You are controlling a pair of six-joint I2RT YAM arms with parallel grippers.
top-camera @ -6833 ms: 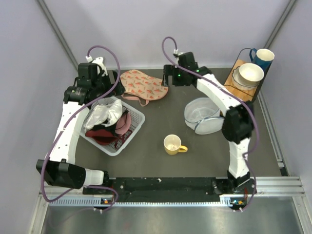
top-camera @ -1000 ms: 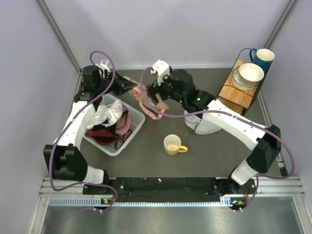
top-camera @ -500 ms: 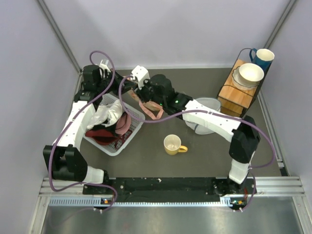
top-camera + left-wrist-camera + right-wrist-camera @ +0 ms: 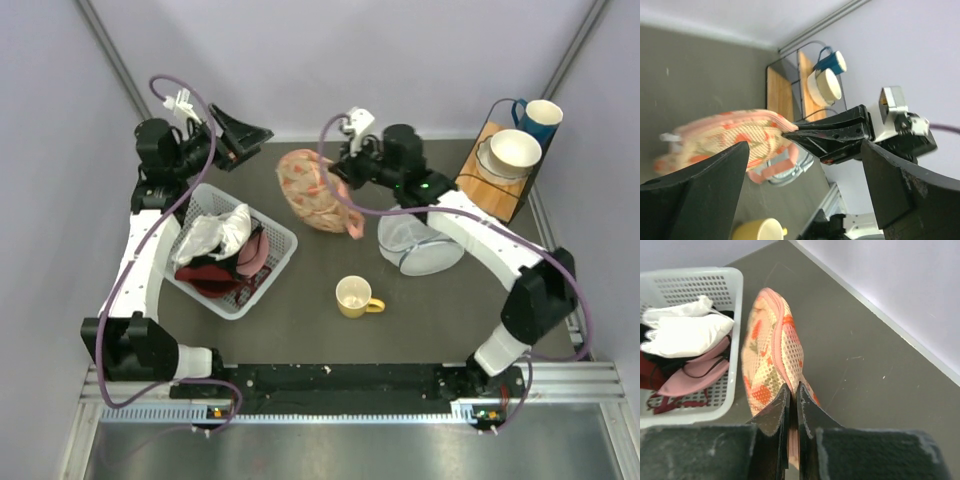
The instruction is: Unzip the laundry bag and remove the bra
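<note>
The peach-pink laundry bag [image 4: 308, 190] with red prints hangs over the back of the table, held up by one edge. My right gripper [image 4: 336, 172] is shut on that edge beside the pink zipper seam; in the right wrist view the bag [image 4: 771, 352] droops away from the pinching right gripper [image 4: 793, 386]. My left gripper [image 4: 252, 146] stands wide open to the left of the bag, apart from it. In the left wrist view the bag [image 4: 722, 135] shows blurred beyond the open left gripper [image 4: 805, 150]. The bra is in the basket.
A white basket [image 4: 283, 250] of clothes sits under the left arm. A yellow mug [image 4: 354, 296] stands mid-table, and a round white mesh container [image 4: 415, 245] lies below the right forearm. At back right, a wooden stand [image 4: 478, 190] carries a bowl [image 4: 514, 150] and a blue mug [image 4: 540, 117].
My left gripper let go of the bag, opened wide and drew back up-left. My right gripper shut on the bag's edge and carried it to the right, off the basket side.
</note>
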